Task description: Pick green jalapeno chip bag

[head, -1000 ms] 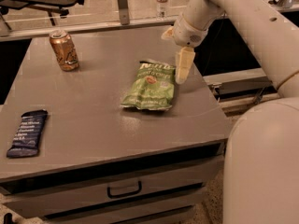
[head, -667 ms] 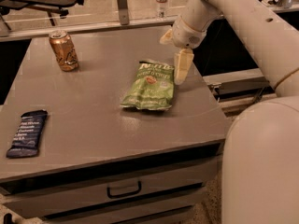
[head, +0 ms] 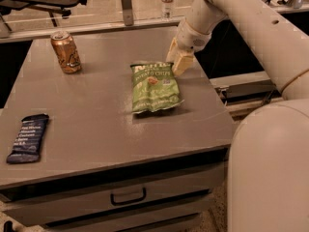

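camera view, crinkly light green chip bag, white lettering, claw beside top corner, opening unclear

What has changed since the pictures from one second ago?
The end effector moved a little to the left in the picture and now hangs at the upper right corner of the green jalapeno chip bag; whether it touches the bag cannot be told. Nothing was taken hold of. The bag has turned a little on the table; the can and the dark blue bar are as before.
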Action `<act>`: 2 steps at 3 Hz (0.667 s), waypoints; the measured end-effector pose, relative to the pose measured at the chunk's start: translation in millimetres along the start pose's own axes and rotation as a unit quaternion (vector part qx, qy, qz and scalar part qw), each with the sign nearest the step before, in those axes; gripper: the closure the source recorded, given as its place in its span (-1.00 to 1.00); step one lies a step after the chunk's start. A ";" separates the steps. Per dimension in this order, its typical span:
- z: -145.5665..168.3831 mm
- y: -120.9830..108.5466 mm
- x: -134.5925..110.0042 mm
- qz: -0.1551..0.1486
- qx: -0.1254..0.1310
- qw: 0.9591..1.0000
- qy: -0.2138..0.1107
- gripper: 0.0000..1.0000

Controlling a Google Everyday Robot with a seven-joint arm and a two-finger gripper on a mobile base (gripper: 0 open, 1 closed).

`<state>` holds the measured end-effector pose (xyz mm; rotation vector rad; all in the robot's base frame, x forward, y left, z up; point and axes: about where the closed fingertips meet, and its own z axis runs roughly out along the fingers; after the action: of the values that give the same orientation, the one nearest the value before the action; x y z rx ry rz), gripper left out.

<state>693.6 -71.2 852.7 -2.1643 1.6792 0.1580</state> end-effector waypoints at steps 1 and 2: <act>4.9 -1.7 -0.8 0.000 0.000 1.000 -0.001 0.79; 7.3 -2.4 -1.2 -0.001 0.000 1.000 -0.002 1.00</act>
<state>696.7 -67.0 847.0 -2.1641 1.6758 0.1619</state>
